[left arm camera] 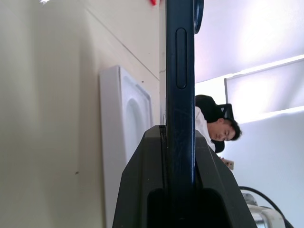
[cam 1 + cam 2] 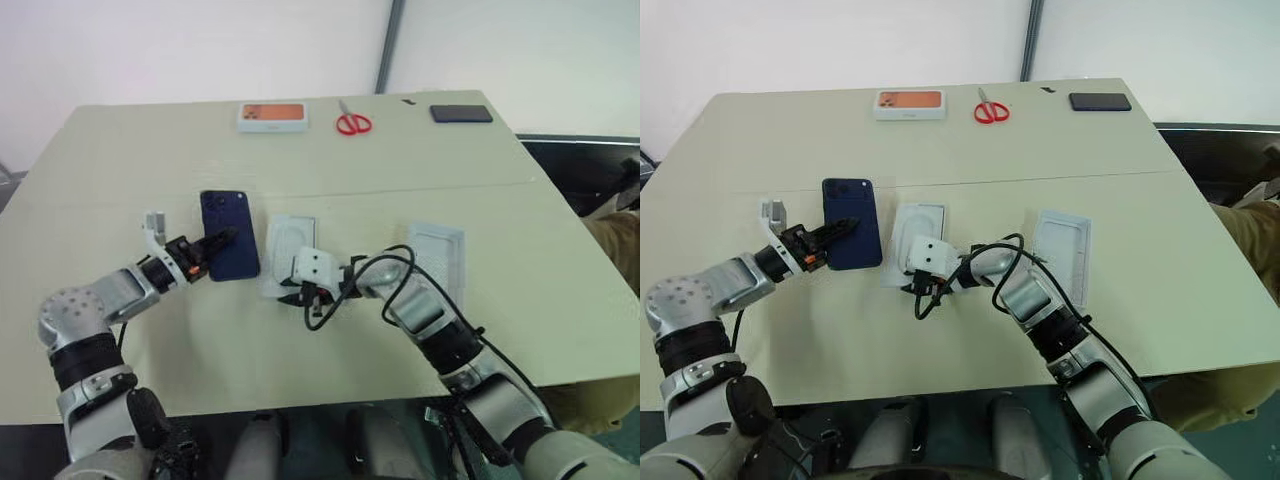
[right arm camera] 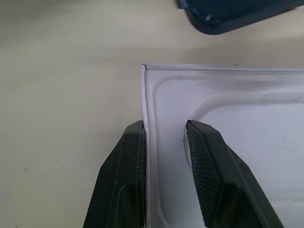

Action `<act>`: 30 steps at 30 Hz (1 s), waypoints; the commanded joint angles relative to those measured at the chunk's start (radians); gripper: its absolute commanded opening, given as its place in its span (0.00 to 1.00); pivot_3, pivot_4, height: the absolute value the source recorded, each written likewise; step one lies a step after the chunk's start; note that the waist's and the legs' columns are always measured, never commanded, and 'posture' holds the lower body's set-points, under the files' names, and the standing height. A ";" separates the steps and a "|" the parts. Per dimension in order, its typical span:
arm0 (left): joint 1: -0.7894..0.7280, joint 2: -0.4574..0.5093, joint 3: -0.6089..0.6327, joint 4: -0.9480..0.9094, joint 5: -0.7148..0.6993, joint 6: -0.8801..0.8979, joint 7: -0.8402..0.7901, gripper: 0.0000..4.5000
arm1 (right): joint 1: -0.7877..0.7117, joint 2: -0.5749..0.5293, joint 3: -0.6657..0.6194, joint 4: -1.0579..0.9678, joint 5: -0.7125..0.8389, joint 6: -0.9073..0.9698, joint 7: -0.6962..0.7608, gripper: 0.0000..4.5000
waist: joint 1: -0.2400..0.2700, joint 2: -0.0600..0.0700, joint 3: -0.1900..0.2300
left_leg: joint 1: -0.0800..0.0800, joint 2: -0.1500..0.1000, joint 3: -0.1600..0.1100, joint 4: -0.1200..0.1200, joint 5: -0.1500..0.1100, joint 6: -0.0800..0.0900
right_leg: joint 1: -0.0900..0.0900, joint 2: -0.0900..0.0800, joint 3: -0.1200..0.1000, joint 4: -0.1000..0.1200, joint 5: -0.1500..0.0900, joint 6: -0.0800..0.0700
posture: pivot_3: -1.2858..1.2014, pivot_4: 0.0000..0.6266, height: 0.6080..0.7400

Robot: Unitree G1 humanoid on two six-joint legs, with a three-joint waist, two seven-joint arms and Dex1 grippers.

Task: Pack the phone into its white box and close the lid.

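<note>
1. The left gripper (image 2: 224, 240) is clamping the phone (image 2: 232, 225) by the middle of one long side, fingers narrow. The phone is held back-up over the table (image 2: 120, 160), just left of the white insert (image 2: 290, 240).
2. The right gripper (image 3: 164, 129) is opening around the near corner rim of the white insert, one finger outside and one inside, with a narrow gap.
3. The white tray (image 2: 437, 255) is lying open side up to the right, apart from both grippers. I cannot tell whether it is the box or the lid.
4. Progress is looking early: the phone is picked up but not yet in any box. The insert seems to be staying in place, and the lid is still off.
5. Along the far edge are lying the orange-top box (image 2: 272, 116), the scissors (image 2: 353, 122) and the black slab (image 2: 461, 113).
6. Counting: one phone, one insert, one tray, one orange-top box, one scissors, one slab.
</note>
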 commanded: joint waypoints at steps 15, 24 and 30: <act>-0.037 -0.097 -0.091 -0.067 -0.055 -0.014 0.054 0.00 | 0.022 -0.159 -0.180 -0.241 0.235 0.145 0.122 1.00 | 0.017 -0.003 0.002 | -0.002 -0.001 0.000 0.001 0.000 0.000 | -0.001 -0.001 -0.001 0.000 0.000 0.000 | 0.52 0.24 1.00; -0.076 -0.127 -0.210 0.019 0.010 -0.069 -0.005 0.00 | 0.012 -0.238 -0.242 -0.134 0.232 0.096 0.069 1.00 | 0.028 -0.003 0.002 | -0.002 -0.001 0.002 0.001 0.000 0.000 | -0.001 0.000 -0.001 0.000 0.000 0.000 | 0.52 0.24 1.00; -0.075 -0.100 -0.288 0.070 0.069 -0.103 -0.107 0.29 | 0.016 -0.241 -0.228 -0.114 0.214 0.061 0.040 1.00 | 0.028 -0.003 0.002 | -0.003 -0.001 0.003 0.001 0.000 0.000 | -0.001 0.000 0.000 0.000 0.000 0.000 | 0.52 0.24 1.00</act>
